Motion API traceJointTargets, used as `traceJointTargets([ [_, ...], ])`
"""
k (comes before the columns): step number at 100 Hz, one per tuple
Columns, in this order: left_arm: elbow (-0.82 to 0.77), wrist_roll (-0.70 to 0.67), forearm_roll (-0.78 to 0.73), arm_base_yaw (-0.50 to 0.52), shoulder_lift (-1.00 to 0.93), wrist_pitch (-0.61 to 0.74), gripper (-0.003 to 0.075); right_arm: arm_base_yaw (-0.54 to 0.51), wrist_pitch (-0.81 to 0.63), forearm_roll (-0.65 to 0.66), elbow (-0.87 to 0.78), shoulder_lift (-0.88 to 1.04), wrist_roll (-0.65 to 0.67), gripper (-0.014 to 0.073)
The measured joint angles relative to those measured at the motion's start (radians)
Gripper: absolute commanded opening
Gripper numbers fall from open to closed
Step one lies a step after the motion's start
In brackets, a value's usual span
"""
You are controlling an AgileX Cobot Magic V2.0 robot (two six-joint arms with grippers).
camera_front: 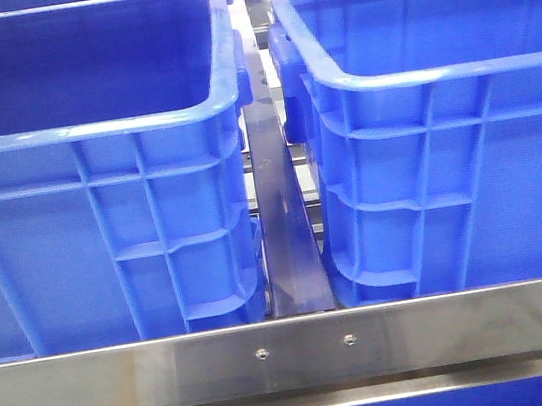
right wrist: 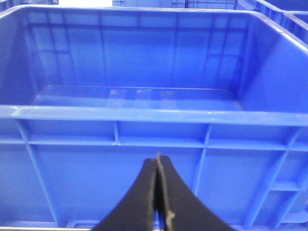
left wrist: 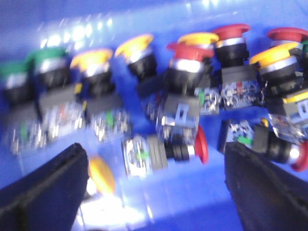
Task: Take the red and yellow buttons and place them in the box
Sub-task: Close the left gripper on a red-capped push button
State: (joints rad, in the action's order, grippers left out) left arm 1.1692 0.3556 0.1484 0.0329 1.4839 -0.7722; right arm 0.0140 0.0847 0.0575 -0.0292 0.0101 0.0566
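Observation:
Several red, yellow and green push buttons lie on a blue crate floor [left wrist: 192,202] in the blurred left wrist view. My left gripper [left wrist: 154,190] hangs open just above them, with nothing between its fingers [left wrist: 43,192]. A red button [left wrist: 201,143] lies on its side just ahead of the gap. A yellow button [left wrist: 101,174] sits beside one finger. In the right wrist view, my right gripper [right wrist: 157,163] is shut on nothing, low in front of the outer wall of an empty blue box [right wrist: 144,115]. The front view shows neither gripper.
Two large blue crates [camera_front: 97,187] [camera_front: 444,138] stand side by side on a metal rack, with a narrow gap and a dark rail [camera_front: 285,231] between them. A steel bar [camera_front: 293,356] runs across the front. More blue crates stand behind.

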Motion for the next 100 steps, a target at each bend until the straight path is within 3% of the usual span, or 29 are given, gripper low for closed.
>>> traceJointTargets([
  [21, 0.057, 0.071, 0.002, -0.028, 0.086, -0.002, 0.0554, 0.0, 0.0, 0.0, 0.0, 0.0, 0.0, -0.0071],
  [76, 0.076, 0.086, 0.004, -0.05, 0.234, 0.015, 0.0549, 0.0, 0.0, 0.0, 0.0, 0.0, 0.0, -0.0071],
  [100, 0.077, 0.086, 0.004, -0.05, 0.263, 0.026, 0.0388, 0.0, 0.0, 0.0, 0.0, 0.0, 0.0, -0.0071],
])
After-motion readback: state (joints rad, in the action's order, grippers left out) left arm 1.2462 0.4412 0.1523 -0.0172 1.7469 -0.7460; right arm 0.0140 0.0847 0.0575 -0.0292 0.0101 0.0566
